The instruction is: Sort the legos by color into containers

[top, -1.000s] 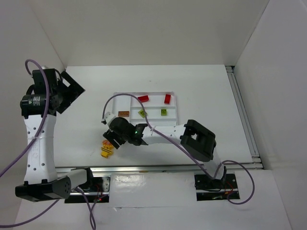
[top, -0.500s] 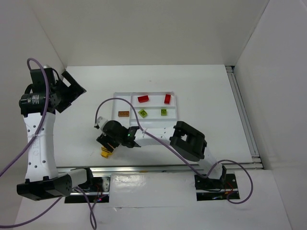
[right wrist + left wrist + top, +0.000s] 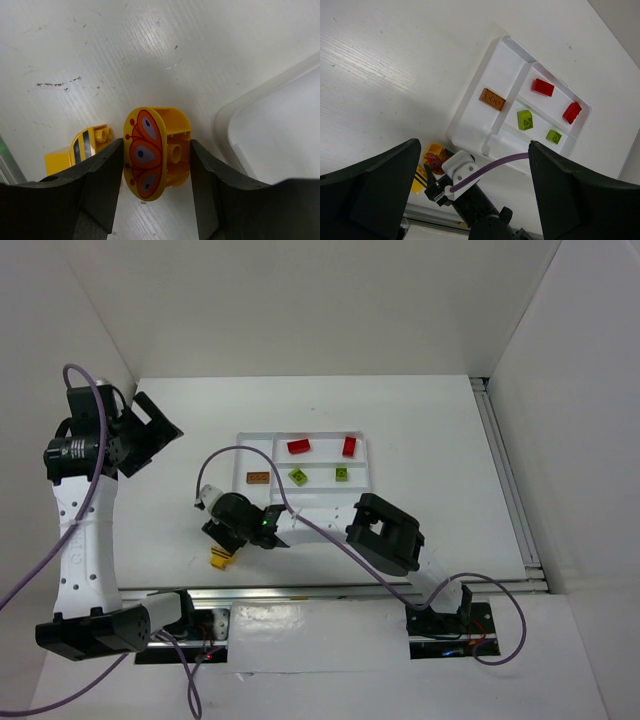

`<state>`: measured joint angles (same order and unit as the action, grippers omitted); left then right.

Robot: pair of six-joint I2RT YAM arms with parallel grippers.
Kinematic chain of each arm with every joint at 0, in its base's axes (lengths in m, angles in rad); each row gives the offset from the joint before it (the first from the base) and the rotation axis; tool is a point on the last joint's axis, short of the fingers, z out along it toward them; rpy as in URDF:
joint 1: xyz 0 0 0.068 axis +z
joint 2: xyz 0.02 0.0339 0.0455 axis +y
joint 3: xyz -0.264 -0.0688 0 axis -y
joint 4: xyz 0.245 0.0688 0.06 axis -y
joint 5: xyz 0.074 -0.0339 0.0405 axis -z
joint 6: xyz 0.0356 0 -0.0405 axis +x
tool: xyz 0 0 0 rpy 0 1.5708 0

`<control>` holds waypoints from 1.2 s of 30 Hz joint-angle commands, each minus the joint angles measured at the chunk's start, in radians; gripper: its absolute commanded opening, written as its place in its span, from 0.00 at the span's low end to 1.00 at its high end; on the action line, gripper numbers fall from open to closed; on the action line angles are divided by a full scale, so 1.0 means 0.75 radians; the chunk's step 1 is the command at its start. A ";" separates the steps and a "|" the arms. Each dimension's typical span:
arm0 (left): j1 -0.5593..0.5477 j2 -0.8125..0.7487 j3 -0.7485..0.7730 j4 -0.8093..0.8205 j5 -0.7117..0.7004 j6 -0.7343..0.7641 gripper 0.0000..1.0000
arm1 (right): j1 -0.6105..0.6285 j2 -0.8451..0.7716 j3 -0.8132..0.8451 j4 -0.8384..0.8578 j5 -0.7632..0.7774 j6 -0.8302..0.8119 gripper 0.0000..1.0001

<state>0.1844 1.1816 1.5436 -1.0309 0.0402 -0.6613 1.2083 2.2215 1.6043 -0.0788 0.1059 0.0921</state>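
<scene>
Right gripper (image 3: 156, 156) has moved left off the tray (image 3: 454, 136); its jaws now clamp the butterfly-print yellow brick (image 3: 167, 150), sitting on the table (image 3: 420, 420) by the tray's near-left corner. I judge the pick made, lift pending. Left gripper (image 3: 152, 430) spread wide, empty.

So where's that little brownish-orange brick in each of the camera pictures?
Top external: the brownish-orange brick lies left of centre, in the white tray's left compartment.
Left wrist: near the picture's centre, same compartment.
Right wrist: not in it; the jaws pinch a yellow butterfly lego.
Shared landmark: the white tray, its corner at the right wrist view's right edge.
</scene>
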 commanded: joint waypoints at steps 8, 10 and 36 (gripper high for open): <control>0.008 -0.037 -0.025 0.051 0.006 0.023 1.00 | 0.009 -0.229 -0.055 0.093 0.059 0.016 0.35; 0.008 -0.037 -0.025 0.051 0.006 0.023 1.00 | 0.009 -0.325 -0.087 0.105 0.072 0.029 0.35; -0.005 -0.113 -0.438 0.180 0.051 0.072 0.98 | -0.378 -0.612 -0.593 -0.044 0.282 0.294 0.33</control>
<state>0.1825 1.1175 1.2198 -0.9302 0.0811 -0.6281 0.9276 1.7336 1.1755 -0.1394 0.3096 0.2993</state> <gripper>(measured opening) 0.973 0.581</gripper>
